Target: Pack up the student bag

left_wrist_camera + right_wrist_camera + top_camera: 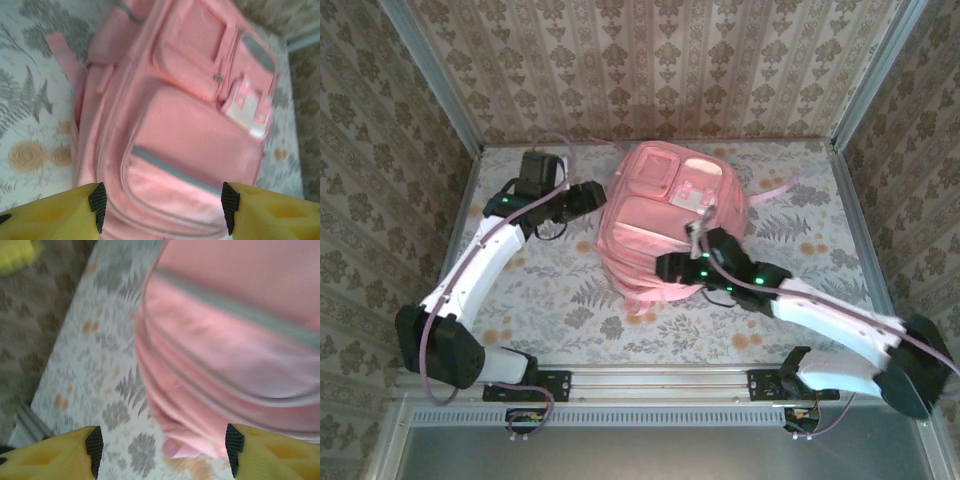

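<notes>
The student bag (pixel 665 225), a large pink backpack with zipped front pockets, lies flat in the middle of the table. My left gripper (pixel 592 196) hovers at the bag's left side. In the left wrist view it (pixel 162 207) is open, with the bag's lower front pocket (pixel 190 145) between and beyond the pads (pixel 98 205). My right gripper (pixel 672 268) hangs over the bag's near edge. In the right wrist view it (pixel 162 452) is open above the bag's rounded edge (pixel 230 355) and the tablecloth, holding nothing.
A pink strap (pixel 770 190) trails from the bag to the right; another strap (pixel 65 55) lies on the floral cloth. Patterned walls (pixel 380 150) enclose the table on three sides. A metal rail (pixel 660 378) runs along the near edge.
</notes>
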Controlling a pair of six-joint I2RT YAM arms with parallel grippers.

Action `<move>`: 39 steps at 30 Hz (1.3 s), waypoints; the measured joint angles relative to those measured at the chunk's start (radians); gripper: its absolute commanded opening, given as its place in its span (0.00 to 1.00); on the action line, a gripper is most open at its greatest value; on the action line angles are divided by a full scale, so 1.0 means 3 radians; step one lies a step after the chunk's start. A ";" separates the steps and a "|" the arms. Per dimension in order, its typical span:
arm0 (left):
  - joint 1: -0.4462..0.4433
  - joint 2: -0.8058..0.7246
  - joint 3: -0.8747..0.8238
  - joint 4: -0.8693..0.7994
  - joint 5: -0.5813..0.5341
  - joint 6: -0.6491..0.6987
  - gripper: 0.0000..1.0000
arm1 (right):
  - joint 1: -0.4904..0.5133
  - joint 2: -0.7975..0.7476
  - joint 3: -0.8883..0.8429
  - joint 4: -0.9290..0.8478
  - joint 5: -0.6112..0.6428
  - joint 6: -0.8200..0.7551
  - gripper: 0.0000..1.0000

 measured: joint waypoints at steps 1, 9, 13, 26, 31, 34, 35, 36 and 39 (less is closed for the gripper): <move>-0.0089 0.0000 -0.0036 -0.0022 0.0010 0.0048 0.66 | -0.0135 -0.0237 -0.0121 -0.0037 0.0095 -0.0031 0.67; -0.0833 -0.0001 -0.0454 -0.0006 0.0056 0.0097 0.67 | -0.1118 -0.0762 -0.0664 -0.0290 0.0436 -0.0294 0.38; -0.0896 -0.0112 -0.0682 -0.0010 0.0033 0.0006 0.68 | -0.1385 -0.0074 -0.0600 -0.0240 0.0114 -0.0214 0.19; -0.0486 -0.0542 -0.0661 -0.0200 -0.0097 0.0017 0.69 | -0.0459 0.1681 0.0553 -0.0043 -0.0422 0.0011 0.36; -0.0383 -0.0496 -0.0631 -0.0230 -0.0085 0.0015 0.71 | -0.0350 0.1672 0.0779 0.0010 -0.0484 0.0000 0.42; -0.0333 -0.0388 -0.0557 -0.0278 -0.0106 -0.0039 0.71 | -0.0374 0.1518 0.0745 -0.0121 -0.0308 -0.0005 0.44; -0.0329 -0.0317 -0.0496 -0.0323 -0.0131 -0.0080 0.71 | -0.0381 0.1422 0.0690 -0.0149 -0.0230 -0.0025 0.44; -0.0319 -0.0247 -0.0425 -0.0373 -0.0160 -0.0118 0.71 | -0.0385 0.1339 0.0636 -0.0175 -0.0177 -0.0046 0.44; -0.0305 0.0121 -0.0013 -0.0669 -0.0346 -0.0305 0.74 | -0.0403 0.1026 0.0439 -0.0303 0.0045 -0.0116 0.45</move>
